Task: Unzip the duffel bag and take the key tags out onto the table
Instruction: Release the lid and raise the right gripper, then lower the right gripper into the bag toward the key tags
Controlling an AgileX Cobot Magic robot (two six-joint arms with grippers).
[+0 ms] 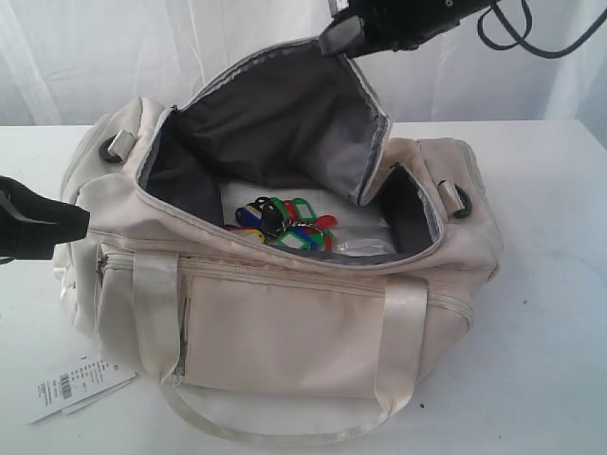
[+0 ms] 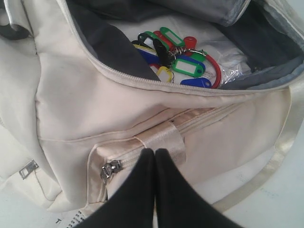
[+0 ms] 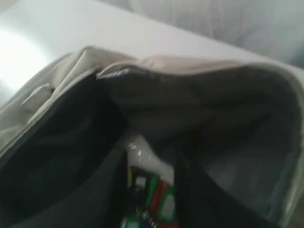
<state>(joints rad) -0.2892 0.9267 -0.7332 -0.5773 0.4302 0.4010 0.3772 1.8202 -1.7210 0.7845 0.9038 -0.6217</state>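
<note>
The cream duffel bag point(image 1: 285, 332) lies on the white table point(image 1: 550, 284) with its top unzipped and the flap point(image 1: 285, 114) standing up, dark lining showing. The colourful key tags point(image 1: 285, 226) lie inside on the bag's floor, also seen in the left wrist view point(image 2: 183, 66) and, blurred, in the right wrist view point(image 3: 156, 199). My left gripper point(image 1: 78, 223) is shut and empty by the bag's left end, its tips point(image 2: 155, 153) just in front of the strap above the front pocket. My right gripper point(image 1: 340, 36) hovers at the flap's top edge, above the opening, its blurred dark fingers point(image 3: 184, 161) apart with nothing between them.
A white paper barcode tag point(image 1: 76, 384) lies on the table at the bag's front left. The front pocket's zipper pull point(image 2: 110, 170) sits close to my left fingertips. A clear plastic wrapper point(image 1: 365, 245) lies inside beside the tags. White curtain behind.
</note>
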